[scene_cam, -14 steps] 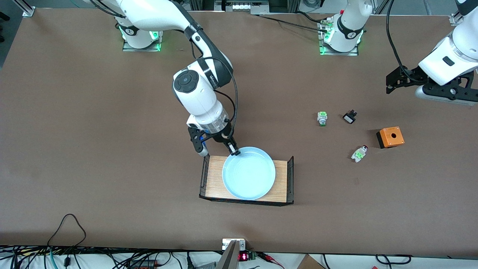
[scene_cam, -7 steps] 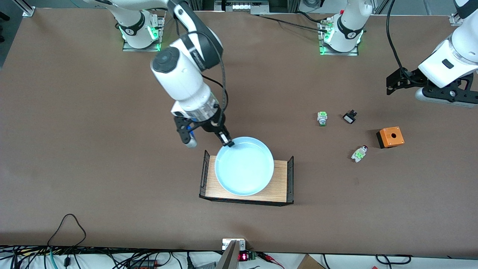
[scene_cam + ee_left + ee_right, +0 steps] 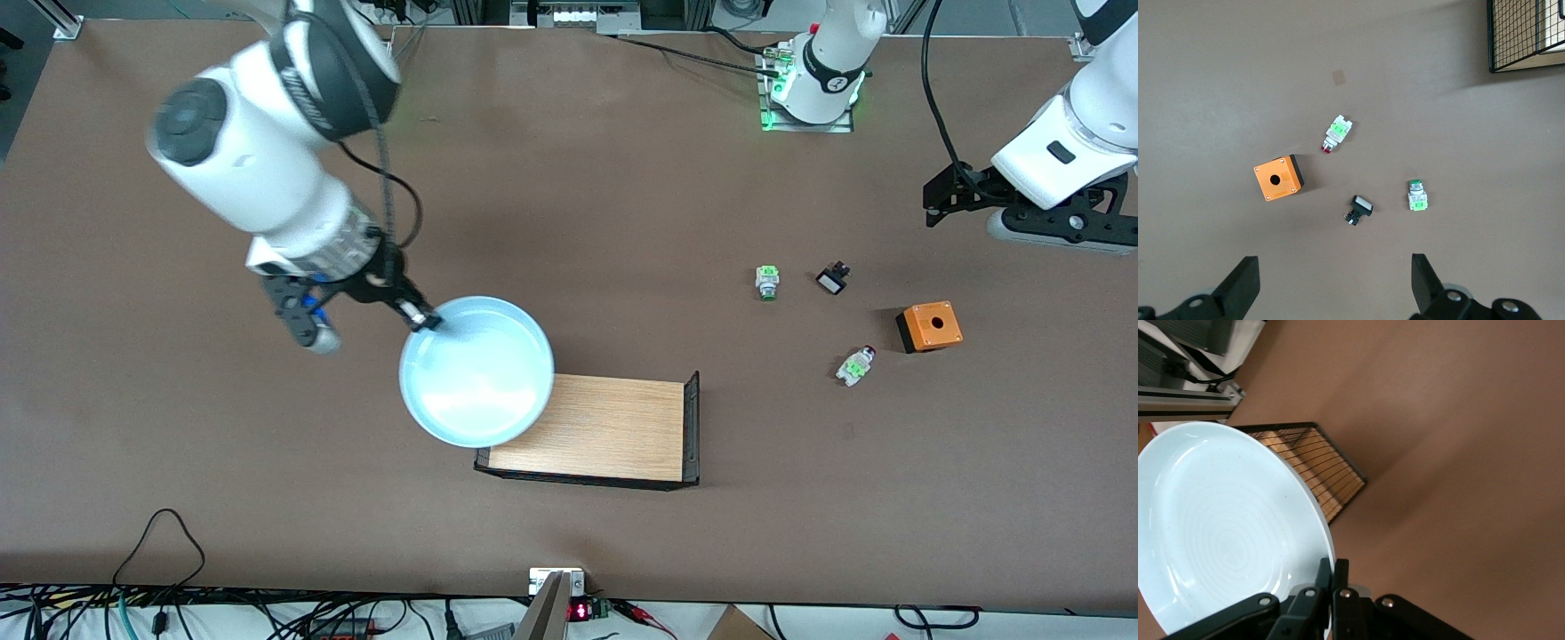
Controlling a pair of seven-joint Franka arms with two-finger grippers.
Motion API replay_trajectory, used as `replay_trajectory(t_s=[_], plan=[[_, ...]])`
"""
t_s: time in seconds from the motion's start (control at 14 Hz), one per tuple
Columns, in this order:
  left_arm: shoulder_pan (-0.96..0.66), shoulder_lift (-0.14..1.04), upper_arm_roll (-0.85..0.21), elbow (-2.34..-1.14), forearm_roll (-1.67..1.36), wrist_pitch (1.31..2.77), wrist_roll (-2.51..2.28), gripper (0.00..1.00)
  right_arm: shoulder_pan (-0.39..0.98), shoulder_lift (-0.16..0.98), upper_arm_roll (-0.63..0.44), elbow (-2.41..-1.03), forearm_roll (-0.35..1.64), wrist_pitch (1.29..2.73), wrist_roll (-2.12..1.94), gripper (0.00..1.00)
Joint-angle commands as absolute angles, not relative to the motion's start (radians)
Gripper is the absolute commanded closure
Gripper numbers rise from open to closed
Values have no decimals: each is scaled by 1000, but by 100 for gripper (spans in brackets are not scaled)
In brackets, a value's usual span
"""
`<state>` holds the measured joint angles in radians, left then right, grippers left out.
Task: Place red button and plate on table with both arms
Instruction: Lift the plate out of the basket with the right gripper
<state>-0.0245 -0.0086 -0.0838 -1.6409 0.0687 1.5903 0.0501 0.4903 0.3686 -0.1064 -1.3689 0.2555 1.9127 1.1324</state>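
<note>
My right gripper is shut on the rim of the pale blue plate and holds it in the air, over the table and the tray's end toward the right arm's end. In the right wrist view the fingers pinch the plate's edge. The red button lies on its side on the table toward the left arm's end; it also shows in the left wrist view. My left gripper hangs open and empty above the table, its fingers wide apart.
The light-wood tray with black wire ends sits nearer the front camera. A green-capped switch, a small black switch and an orange box lie near the red button. Cables run along the table's front edge.
My right arm has lifted the plate off the tray and carried it toward the right arm's end of the table. The left arm has barely moved.
</note>
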Motion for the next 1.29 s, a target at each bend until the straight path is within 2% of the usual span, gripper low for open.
replay_trajectory(t_s=[0.0,0.22,0.43,0.65,0.93,1.22], plan=[[-25,-8,-94,-1624,91,1575,48,0,404,319,-98,-1402,275,1792,958,100],[-25,-8,-94,-1624,86,1575,46,0,306,314,-98,-1410,275,1675,853,100],[-25,-5,-92,-1623,90,1583,46,0,236,289,-100,-1495,273,1655,660,100],[-23,-6,-92,-1623,91,1592,48,0,157,246,-100,-1620,256,1658,473,100],[-23,-6,-92,-1623,91,1589,48,0,97,256,-100,-1675,188,1681,287,100],[-25,-5,-92,-1623,91,1597,48,0,39,256,-98,-1779,109,1787,105,100]])
